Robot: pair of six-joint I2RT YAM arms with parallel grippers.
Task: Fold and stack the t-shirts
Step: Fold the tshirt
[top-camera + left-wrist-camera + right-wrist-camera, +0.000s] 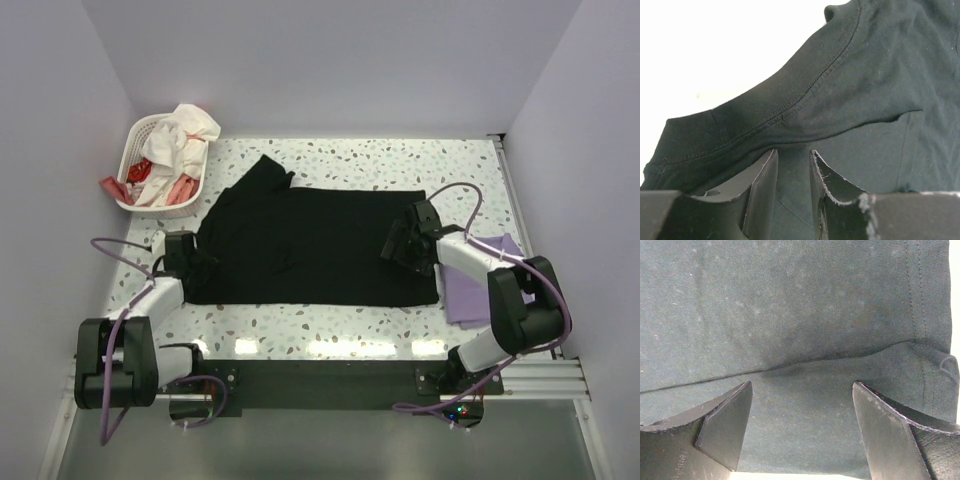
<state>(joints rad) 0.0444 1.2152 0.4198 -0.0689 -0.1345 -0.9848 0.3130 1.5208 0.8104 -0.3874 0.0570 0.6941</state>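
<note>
Closest to my lens, the right gripper [802, 385] gapes wide over the hem of the black tee [320, 245], which lies flat mid-table [350, 160], while the left gripper [792, 155] stands narrowed at its collar, whether pinching I cannot tell, and the lavender tee [465, 297] lies partly hidden under the right arm [470, 258].

Looked like robot test cell in lab, not home. Plain pale walls [330, 60] boxed in speckled table [380, 155] on three sides. Left arm [150, 300] and right arm [500, 290] sat bolted to aluminium rail [550, 375] at near edge, purple cables [456, 186] looping loose (small lights lit at right base). White laundry basket [133, 140] of clothes stood in far left corner.
</note>
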